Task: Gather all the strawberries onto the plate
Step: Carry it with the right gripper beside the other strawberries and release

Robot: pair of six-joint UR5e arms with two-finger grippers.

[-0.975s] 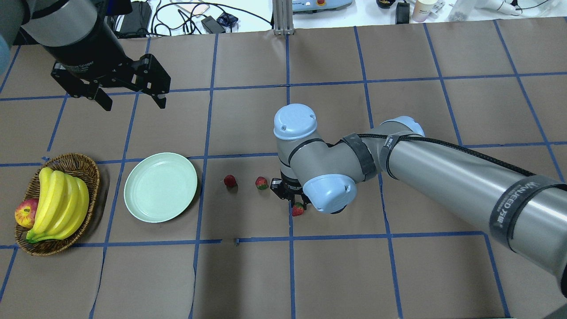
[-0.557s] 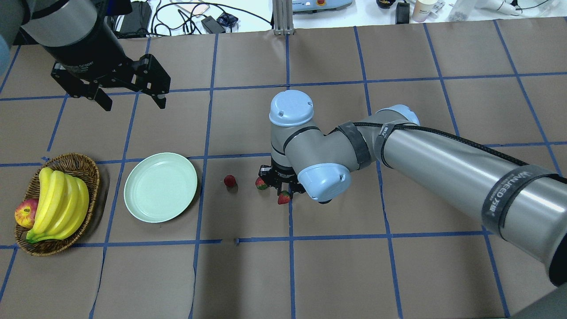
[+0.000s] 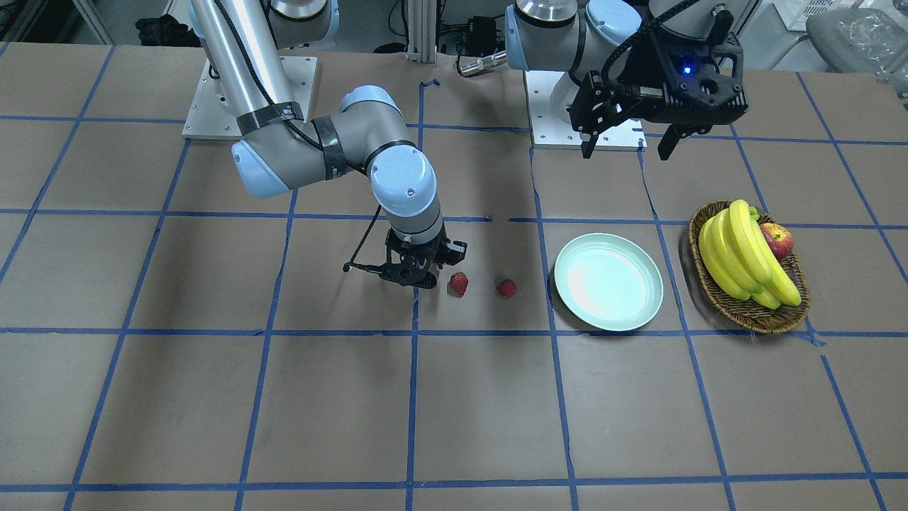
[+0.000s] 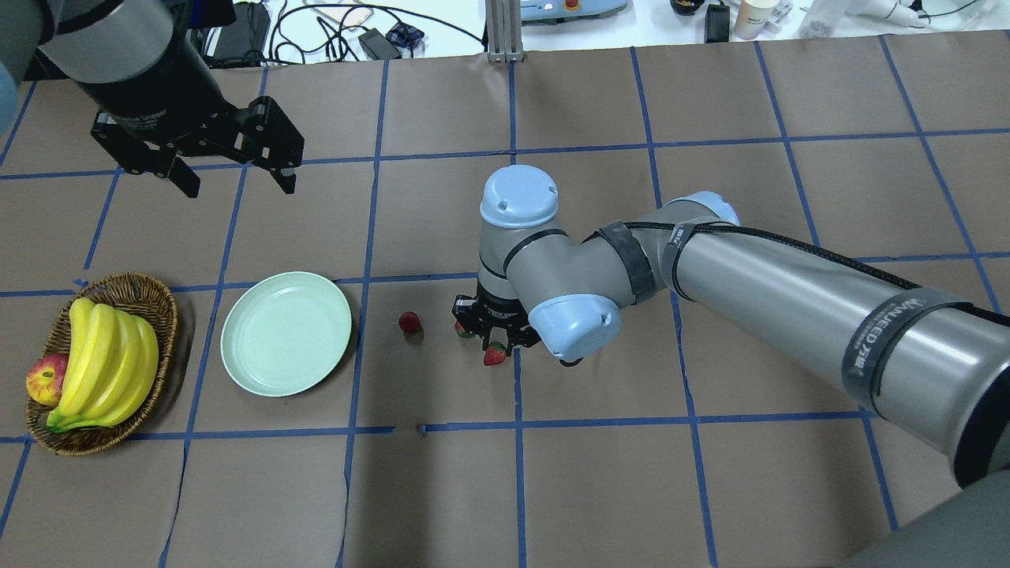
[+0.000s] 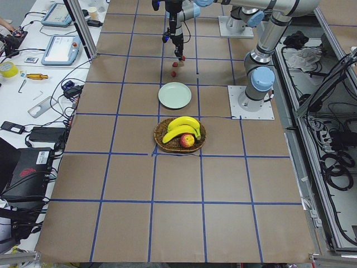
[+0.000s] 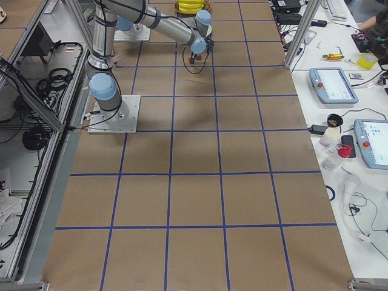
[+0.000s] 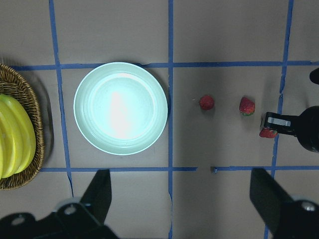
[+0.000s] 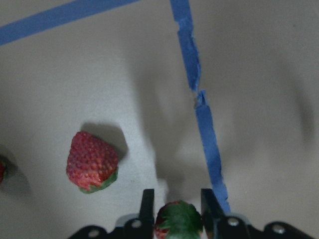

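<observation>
My right gripper (image 4: 495, 345) is shut on a strawberry (image 4: 495, 356) and holds it just above the table; in the right wrist view the strawberry (image 8: 177, 221) sits between the two fingers. A second strawberry (image 4: 462, 330) lies right beside the gripper, half hidden by it, and shows clearly in the right wrist view (image 8: 92, 162). A third strawberry (image 4: 409, 321) lies further left. The mint-green plate (image 4: 286, 333) is left of them and holds nothing. My left gripper (image 4: 237, 188) is open and hangs high over the far left of the table.
A wicker basket (image 4: 154, 304) with bananas (image 4: 106, 359) and an apple (image 4: 46, 379) stands left of the plate. Blue tape lines grid the brown table. Cables and devices lie beyond the far edge.
My right gripper has moved left with the strawberry in it, from right of the blue line to beside the second strawberry. The left arm has not moved.
</observation>
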